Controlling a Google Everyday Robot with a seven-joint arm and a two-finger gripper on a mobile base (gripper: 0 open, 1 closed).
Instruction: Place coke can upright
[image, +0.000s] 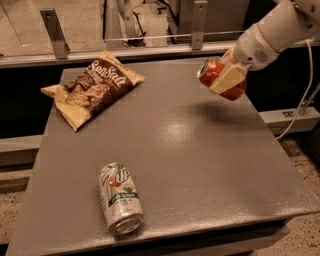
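The coke can (215, 72) is red-orange with a silver top that faces left. It is held tilted in the air above the far right part of the grey table (200, 165). My gripper (226, 77) is shut on the can, with a cream finger (227, 80) across its front. The white arm comes in from the upper right. The can casts a shadow on the table below it.
A silver-and-green 7up can (120, 198) lies on its side near the table's front left. A brown chip bag (92, 87) lies at the far left. A metal railing (150, 40) runs behind the table. A cable (302, 105) hangs at the right.
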